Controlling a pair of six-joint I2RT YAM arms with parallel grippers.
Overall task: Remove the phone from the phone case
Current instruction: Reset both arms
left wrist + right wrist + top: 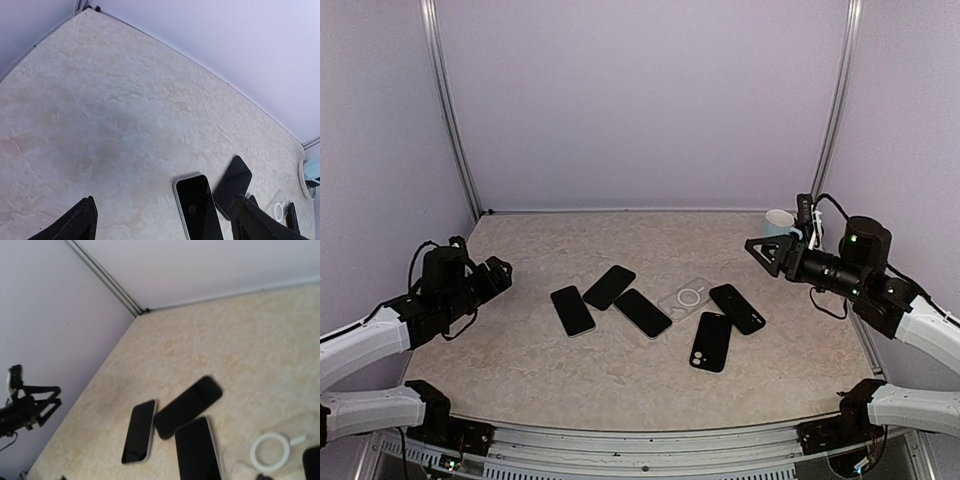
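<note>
A: Locating the case (687,297)?
B: Lying flat in the middle of the counter (520,370), clear, white ring facing up, sitting between two of five dark phones (642,313); seemingly holding no phone.
A: Checking the left claw (502,275)?
B: Hovering off the counter's left side, gaping wide, gripping nothing.
A: Checking the right claw (760,257)?
B: Hovering at the right near the mug (779,220), likewise spreading wide, gripping nothing, well apart from the case.

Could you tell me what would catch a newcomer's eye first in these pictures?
Five dark phones lie fanned across the middle of the table, with a clear case bearing a white ring among them. At the sides, the left hand and right hand hover open and empty. A mug stands in the far right corner.
</note>
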